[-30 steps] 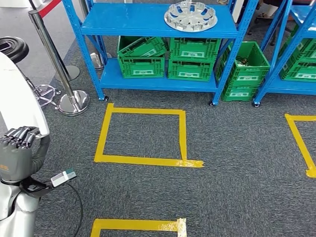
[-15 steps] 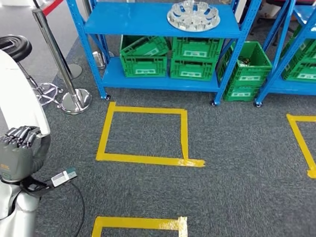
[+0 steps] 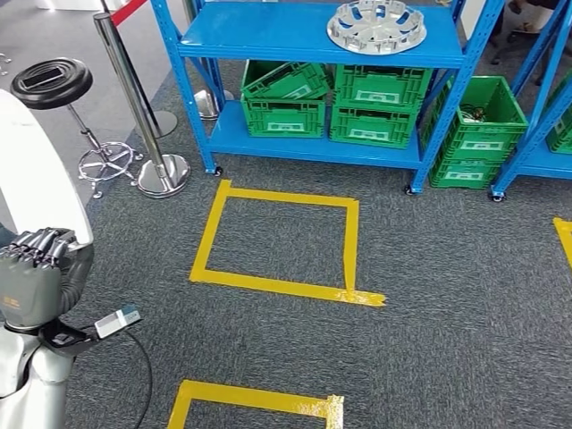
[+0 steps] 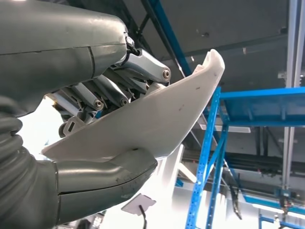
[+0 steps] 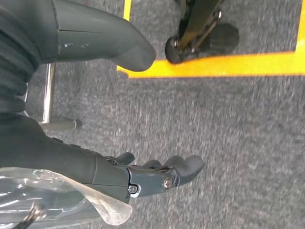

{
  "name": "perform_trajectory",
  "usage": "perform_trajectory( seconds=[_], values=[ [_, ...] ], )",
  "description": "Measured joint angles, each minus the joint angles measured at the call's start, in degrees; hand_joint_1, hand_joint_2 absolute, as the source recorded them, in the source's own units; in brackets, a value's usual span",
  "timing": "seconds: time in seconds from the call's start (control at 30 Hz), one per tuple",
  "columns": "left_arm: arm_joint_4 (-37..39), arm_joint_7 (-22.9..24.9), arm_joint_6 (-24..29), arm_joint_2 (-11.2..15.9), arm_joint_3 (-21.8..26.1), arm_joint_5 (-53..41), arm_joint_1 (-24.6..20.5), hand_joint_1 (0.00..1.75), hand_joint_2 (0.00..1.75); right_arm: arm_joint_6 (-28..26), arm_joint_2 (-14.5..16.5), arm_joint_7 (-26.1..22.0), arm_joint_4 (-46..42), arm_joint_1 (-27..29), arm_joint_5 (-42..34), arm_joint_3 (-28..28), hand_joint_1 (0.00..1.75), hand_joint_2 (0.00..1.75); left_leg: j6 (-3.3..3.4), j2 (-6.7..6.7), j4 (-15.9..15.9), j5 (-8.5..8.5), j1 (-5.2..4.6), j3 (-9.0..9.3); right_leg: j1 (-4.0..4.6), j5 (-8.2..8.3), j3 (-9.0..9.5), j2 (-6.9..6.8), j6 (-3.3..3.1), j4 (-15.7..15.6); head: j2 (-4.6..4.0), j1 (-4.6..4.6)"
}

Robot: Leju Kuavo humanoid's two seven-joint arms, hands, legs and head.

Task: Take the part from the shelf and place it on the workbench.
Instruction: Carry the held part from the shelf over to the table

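Left hand (image 3: 34, 268) grips white curved part (image 4: 151, 119) between thumb and fingers. Right hand (image 5: 118, 119) empty, fingers spread, over carpet (image 5: 230, 143).

Glossy white plastic part (image 4: 151, 119), blue painted metal shelf (image 3: 304, 36), rough grey carpet (image 3: 438, 313).

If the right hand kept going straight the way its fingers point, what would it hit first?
Probably nothing soon: the right hand points along open dark grey carpet, though depth is unclear here.
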Motion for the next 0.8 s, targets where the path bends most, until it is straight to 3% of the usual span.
perform_trajectory(
  seconds=[0.03, 0.07, 0.13, 0.17, 0.2, 0.23, 0.27, 0.3, 0.37, 0.43, 0.5, 0.53, 0.6, 0.63, 0.7, 0.73, 0.77, 0.8],
  values=[
    [0.0, 0.0, 0.0, 0.1, 0.0, 0.0, 0.0, 1.75, 1.75, 0.0, 0.0, 0.0, 0.0, 0.0, 0.0, 0.0, 0.0, 1.75, -0.7, 0.11, 1.3, -0.6, 0.03, -0.8, -0.02, -0.1, 0.66, 0.07, -0.61, -1.0, 0.0, -0.18],
    [0.0, 0.0, 0.0, 0.1, 0.0, 0.0, -0.1, 1.75, 1.75, 0.0, 0.0, 0.0, 0.0, 0.0, 0.0, 0.0, 0.0, 1.75, -1.05, 0.95, 3.0, -1.67, 0.1, -1.65, 0.07, -0.03, 0.62, -0.8, -1.1, -0.9, 0.0, -0.37],
    [0.0, 0.0, 0.0, 0.2, -0.1, 0.0, -0.2, 1.75, 1.75, 0.0, 0.0, -0.1, 0.0, 0.1, 0.0, 0.0, 0.0, 1.75, -1.42, 3.38, 10.1, -5.42, 0.09, -4.67, 0.31, -0.05, 0.54, -2.2, -1.51, -0.9, 0.0, -0.77],
    [0.0, 0.0, 0.0, 0.2, -0.1, 0.0, -0.2, 1.75, 1.75, 0.0, 0.0, -0.1, 0.0, 0.1, 0.0, 0.0, 0.0, 1.75, -1.53, 3.92, 14.0, -7.09, 0.12, -6.32, 0.45, -0.08, 0.49, -3.0, -1.6, -0.9, 0.0, -0.84],
    [0.0, 0.0, 0.0, 0.2, -0.1, 0.0, -0.2, 1.75, 1.75, 0.0, 0.0, -0.1, 0.0, 0.2, 0.0, 0.0, 0.0, 1.75, -1.52, 4.14, 16.6, -7.92, 0.13, -7.36, 0.57, -0.11, 0.46, -3.77, -1.65, -0.9, 0.0, -0.85],
    [0.0, 0.0, 0.0, 0.2, -0.1, 0.0, -0.1, 1.75, 1.75, 0.0, 0.0, -0.1, 0.0, 0.2, 0.0, 0.0, 0.0, 1.75, -1.42, 4.25, 17.2, -7.68, 0.12, -7.43, 0.68, -0.14, 0.45, -4.53, -1.69, -0.9, 0.0, -0.85],
    [0.0, 0.0, 0.0, 0.2, -0.1, 0.0, -0.1, 1.75, 1.75, 0.0, 0.0, -0.1, 0.0, 0.2, 0.0, 0.0, 0.0, 1.75, -1.21, 4.46, 15.4, -6.4, 0.08, -6.34, 0.76, -0.17, 0.5, -5.23, -1.7, -0.9, 0.0, -0.85],
    [0.0, 0.0, 0.0, 0.2, -0.1, 0.0, -0.1, 1.75, 1.75, 0.0, 0.0, -0.1, 0.0, 0.1, 0.0, 0.0, 0.0, 1.75, -0.87, 5.18, 11.6, -4.46, -0.04, -4.28, 0.85, -0.22, 0.6, -5.89, -1.7, -0.9, 0.0, -0.85],
    [0.0, 0.0, 0.0, 0.3, -0.1, 0.1, -0.2, 1.75, 1.75, 0.0, 0.0, -0.1, 0.0, 0.0, 0.0, 0.1, 0.0, 1.75, -0.11, 7.88, 4.0, -2.03, -0.7, -0.29, 1.1, -0.39, 0.79, -7.14, -1.53, -0.9, 0.0, -0.86],
    [0.0, 0.0, 0.0, 0.3, -0.1, 0.1, -0.3, 1.75, 1.75, 0.0, 0.0, -0.1, 0.0, 0.0, 0.1, 0.1, 0.0, 1.75, 0.4, 9.18, 1.1, -1.86, -1.31, 0.88, 1.36, -0.5, 0.85, -8.37, -1.16, -0.9, 0.0, -0.9],
    [0.0, 0.0, 0.0, 0.4, -0.1, 0.2, -0.2, 1.75, 1.75, 0.0, 0.0, -0.2, 0.0, 0.0, 0.1, 0.2, 0.0, 1.75, 0.95, 7.82, 0.7, -1.56, -1.31, 0.63, 1.42, -0.6, 1.0, -9.65, -0.62, -1.2, 0.0, -0.92],
    [0.0, 0.0, 0.0, 0.5, 0.0, 0.2, -0.2, 1.75, 1.75, 0.0, 0.0, -0.2, 0.0, -0.1, 0.1, 0.3, 0.0, 1.75, 1.26, 7.15, 0.4, -1.31, -1.21, 0.7, 1.35, -0.92, 0.97, -9.26, -0.31, -1.1, 0.0, -0.83],
    [-0.1, 0.0, 0.0, 0.5, 0.0, 0.2, -0.3, 1.75, 1.75, 0.0, 0.0, -0.3, 0.0, -0.2, 0.2, 0.4, 0.0, 1.75, 1.95, 5.84, -0.3, -0.75, -0.9, 0.89, 1.23, -3.15, -0.59, -6.12, 0.06, 2.2, 0.0, -0.56],
    [-0.1, 0.0, 0.0, 0.5, 0.0, 0.2, -0.3, 1.75, 1.75, 0.0, 0.0, -0.3, 0.0, -0.2, 0.2, 0.5, 0.0, 1.75, 2.15, 5.25, -0.4, -0.63, -0.92, 0.84, 1.18, -4.9, -2.26, -4.06, 0.08, 5.7, 0.0, -0.42],
    [-0.1, 0.0, 0.0, 0.5, 0.0, 0.2, -0.4, 1.75, 1.75, 0.0, 0.0, -0.3, 0.0, 0.1, 0.2, 0.5, 0.0, 1.75, 2.42, 3.71, -0.3, -0.53, -1.05, 0.69, 1.23, -7.59, -6.15, -2.26, 0.05, 13.2, 0.0, -0.36],
    [-0.1, 0.0, 0.0, 0.5, 0.0, 0.2, -0.4, 1.75, 1.75, 0.0, 0.0, -0.3, 0.0, 0.2, 0.2, 0.5, 0.0, 1.75, 2.45, 2.89, -0.3, -0.51, -1.14, 0.68, 1.27, -7.47, -7.2, -2.08, 0.02, 14.8, 0.0, -0.37],
    [-0.1, 0.0, 0.0, 0.5, 0.0, 0.2, -0.4, 1.75, 1.75, 0.0, 0.0, -0.3, 0.0, 0.2, 0.2, 0.5, 0.0, 1.75, 2.46, 2.02, -0.3, -0.51, -1.19, 0.7, 1.31, -6.19, -7.19, -1.95, -0.07, 14.1, 0.0, -0.37],
    [0.0, 0.0, 0.0, 0.5, 0.0, 0.3, -0.4, 1.75, 1.75, 0.0, 0.0, -0.3, 0.0, 0.2, 0.2, 0.5, 0.0, 1.75, 2.43, 1.19, -0.2, -0.53, -1.21, 0.74, 1.31, -4.05, -6.11, -1.62, -0.21, 11.3, 0.0, -0.37]
  ],
)
